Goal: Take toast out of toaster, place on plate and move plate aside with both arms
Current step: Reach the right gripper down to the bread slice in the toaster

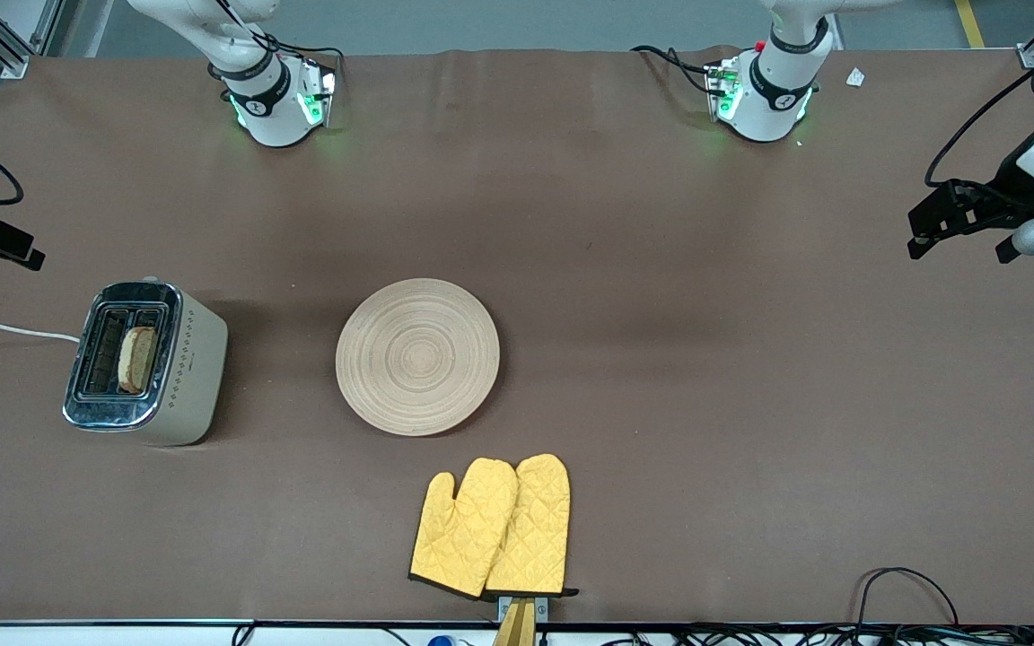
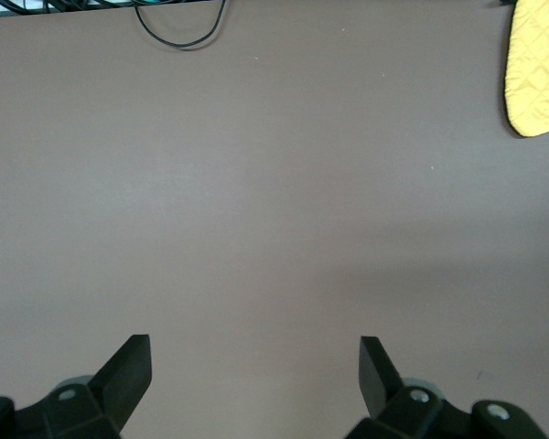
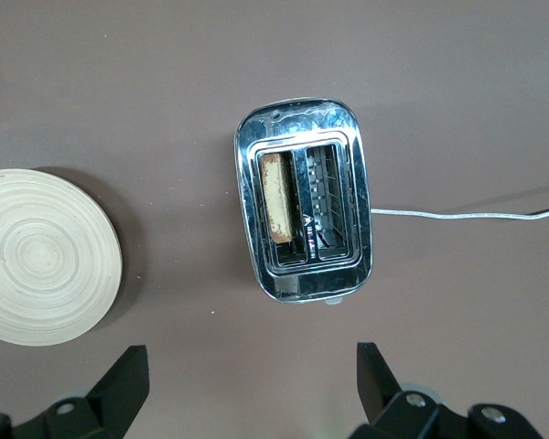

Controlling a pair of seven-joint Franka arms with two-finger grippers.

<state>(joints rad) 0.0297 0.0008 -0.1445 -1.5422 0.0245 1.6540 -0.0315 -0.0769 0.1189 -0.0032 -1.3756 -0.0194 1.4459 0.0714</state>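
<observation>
The toast (image 1: 136, 359) stands in the toaster (image 1: 147, 363), at nine o'clock of the plate (image 1: 417, 356). The oven mitts (image 1: 492, 528) lie at five o'clock of the plate.

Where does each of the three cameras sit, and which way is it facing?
Front view: high across the table, facing both arm bases, over the toaster, plate and oven mitts.
Left wrist view: on the left arm, looking down at bare table; left gripper open, one mitt at the edge.
Right wrist view: on the right arm, above the toaster holding the toast; right gripper open.
Shared: front and right wrist views both show the plate.
</observation>
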